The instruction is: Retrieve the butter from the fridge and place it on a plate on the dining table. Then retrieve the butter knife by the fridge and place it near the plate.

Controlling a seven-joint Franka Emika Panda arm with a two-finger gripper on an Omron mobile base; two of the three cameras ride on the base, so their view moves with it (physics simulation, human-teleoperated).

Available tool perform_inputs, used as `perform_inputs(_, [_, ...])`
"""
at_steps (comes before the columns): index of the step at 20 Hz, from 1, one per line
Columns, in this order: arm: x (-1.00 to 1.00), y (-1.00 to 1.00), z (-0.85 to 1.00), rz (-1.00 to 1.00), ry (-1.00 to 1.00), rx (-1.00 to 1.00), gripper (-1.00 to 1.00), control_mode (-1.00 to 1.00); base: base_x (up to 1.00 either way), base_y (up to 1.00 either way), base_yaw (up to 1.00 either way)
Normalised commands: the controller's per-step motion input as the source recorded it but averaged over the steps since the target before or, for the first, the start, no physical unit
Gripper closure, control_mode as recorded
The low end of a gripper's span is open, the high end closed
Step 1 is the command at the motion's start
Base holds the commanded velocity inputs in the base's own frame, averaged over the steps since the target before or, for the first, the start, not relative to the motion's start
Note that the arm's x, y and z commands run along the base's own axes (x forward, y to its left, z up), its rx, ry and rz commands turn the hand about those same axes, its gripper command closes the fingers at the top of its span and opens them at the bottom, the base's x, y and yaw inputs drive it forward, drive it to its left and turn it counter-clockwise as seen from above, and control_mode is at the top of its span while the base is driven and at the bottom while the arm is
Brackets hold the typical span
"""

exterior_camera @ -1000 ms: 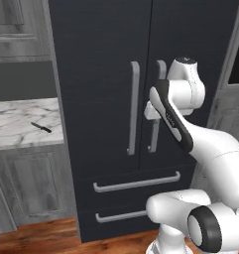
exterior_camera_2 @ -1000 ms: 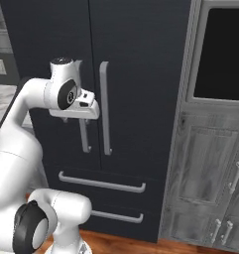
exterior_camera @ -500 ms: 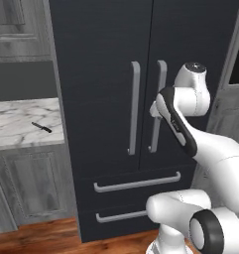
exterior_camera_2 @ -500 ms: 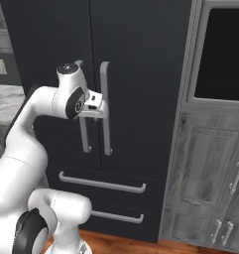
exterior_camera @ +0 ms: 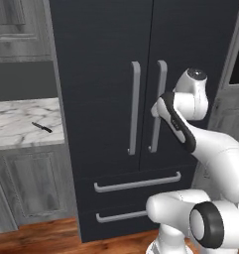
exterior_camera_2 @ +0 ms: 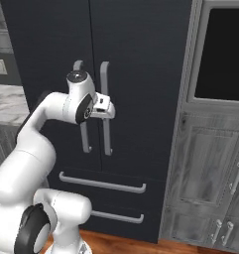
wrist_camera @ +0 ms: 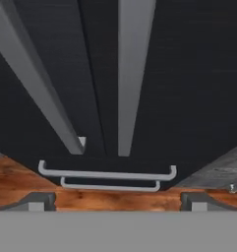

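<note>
Arm nearer fridge [exterior_camera: 141,74] handles, jaws wide

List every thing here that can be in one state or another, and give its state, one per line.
fridge: both doors shut, handles untouched.
fridge drawers: both shut.
hand: open, empty, close to the right door's handle, not yet gripping it.
butter knife: lying flat on the marble counter left of the fridge.
cabinet doors right of the fridge: shut.
</note>
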Motion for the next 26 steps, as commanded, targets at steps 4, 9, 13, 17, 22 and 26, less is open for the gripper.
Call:
perform_inputs(4, [0.58, -0.12, -0.01, 0.0, -0.03, -0.01, -1.0, -1.0, 0.0, 0.0, 0.0])
perform_inputs(9, [0.51, 0.0, -0.09, -0.01, -0.12, -0.06, -1.0, -1.0, 0.0, 0.0, 0.0])
perform_inputs(13, [0.43, -0.1, -0.02, 0.0, -0.13, 0.0, -1.0, -1.0, 0.0, 0.0, 0.0])
perform_inputs(17, [0.43, 0.0, -0.06, 0.0, -0.12, 0.0, -1.0, -1.0, 0.0, 0.0, 0.0])
perform_inputs(22, [0.58, -0.06, -0.03, 0.04, -0.02, 0.0, -1.0, -1.0, 0.0, 0.0, 0.0])
perform_inputs(26, [0.59, -0.12, -0.02, 0.1, 0.0, 0.0, -1.0, -1.0, 0.0, 0.0, 0.0])
